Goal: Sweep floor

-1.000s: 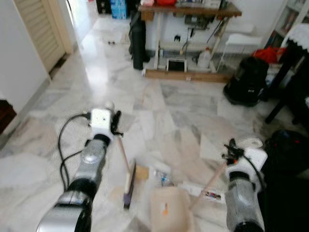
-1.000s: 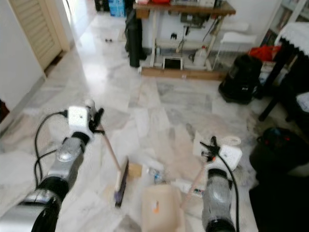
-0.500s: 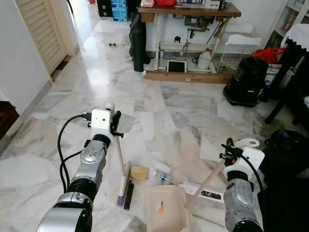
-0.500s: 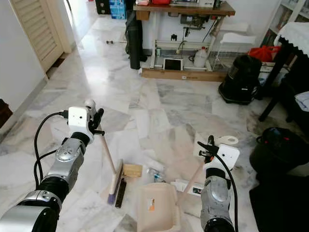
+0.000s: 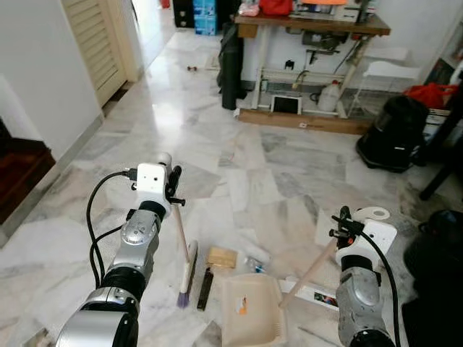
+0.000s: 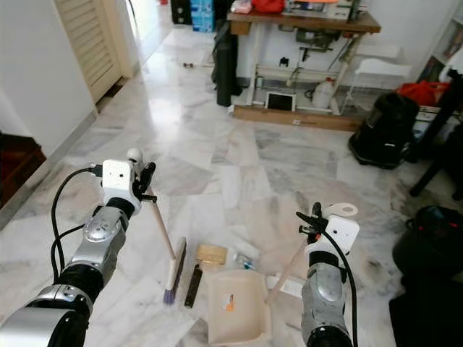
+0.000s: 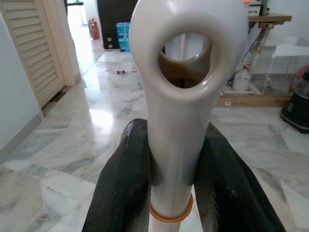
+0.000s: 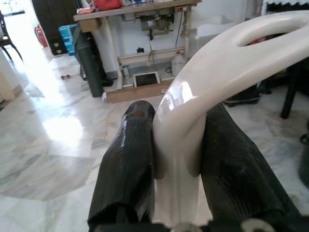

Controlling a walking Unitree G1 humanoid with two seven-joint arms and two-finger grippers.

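— Where was the broom (image 5: 186, 264)?

— Below the left gripper (image 7: 169, 183), whose fingers (image 7: 126, 188) were clamped on its cream handle — head on the marble floor (image 5: 239, 166), just beside the dustpan (image 5: 252, 318).

— And the dustpan?

— The right gripper (image 8: 178, 164) was closed around its handle, pan resting on the floor below and to that gripper's left. Litter (image 5: 223, 257) lay between brush and pan.

— Any change from half a second before?

— Both grips matched. The camera had swung — the louvred door (image 5: 98, 36) and a dark step (image 5: 22, 181) showed more; the black vacuum (image 5: 394, 134) sat further right.
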